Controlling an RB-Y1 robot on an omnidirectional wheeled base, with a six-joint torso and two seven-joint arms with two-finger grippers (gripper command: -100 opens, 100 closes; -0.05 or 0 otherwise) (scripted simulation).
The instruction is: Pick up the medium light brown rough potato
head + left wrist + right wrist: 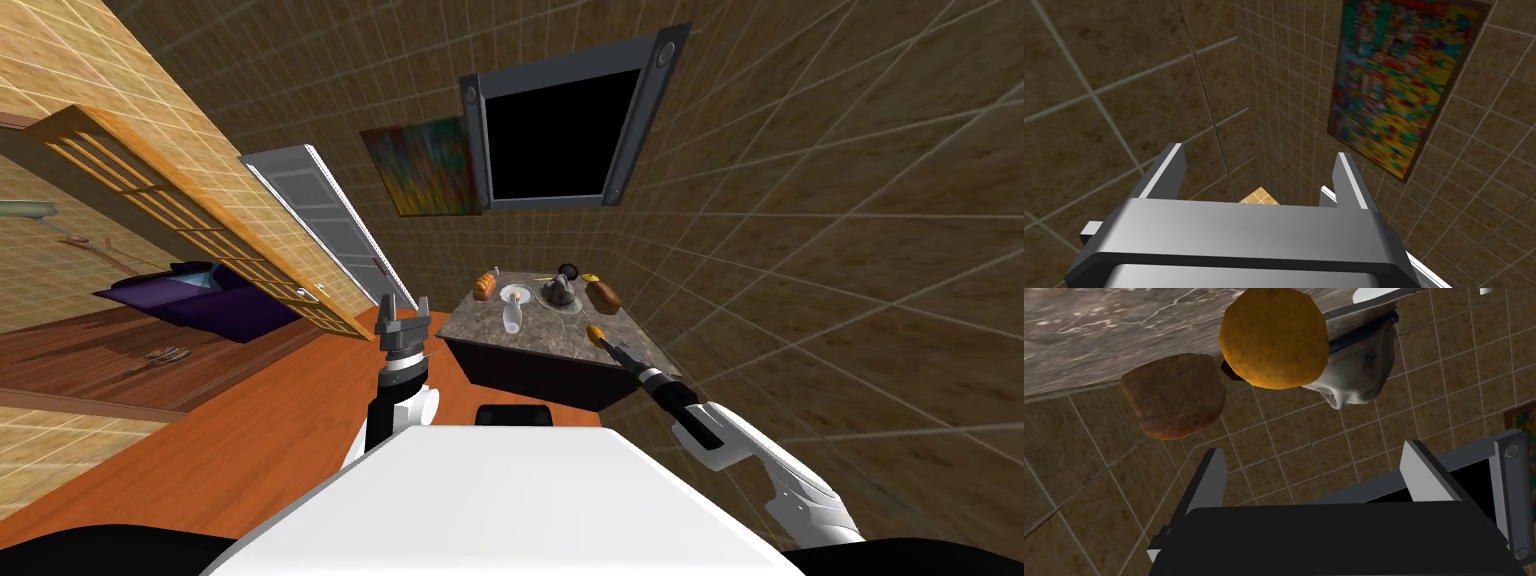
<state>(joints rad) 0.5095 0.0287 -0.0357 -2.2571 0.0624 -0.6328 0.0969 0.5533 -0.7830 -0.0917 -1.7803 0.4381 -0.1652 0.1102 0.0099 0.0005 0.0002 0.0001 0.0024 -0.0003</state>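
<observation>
The potato [594, 332], orange-brown and rough, lies near the front right corner of the grey marbled table [480, 325]. My right gripper [611, 346] sits just in front of it, low over the table edge. In the right wrist view the potato [1274, 338] rests on the table top [1124, 333] a short way beyond the right gripper [1319, 473]. The fingers [1216, 473] stand open, wide apart, with nothing between them. My left gripper [402, 318] is raised left of the table, open and empty; its wrist view shows the left gripper [1261, 170] against a wall.
Behind the potato sit a brown bread loaf [603, 296] [1174, 395] and a white china thing [558, 292] [1356, 373] with blue decoration. A white bottle [512, 318], a plate [516, 294] and a second loaf [485, 286] stand further left. Tiled wall runs close along the table's right side.
</observation>
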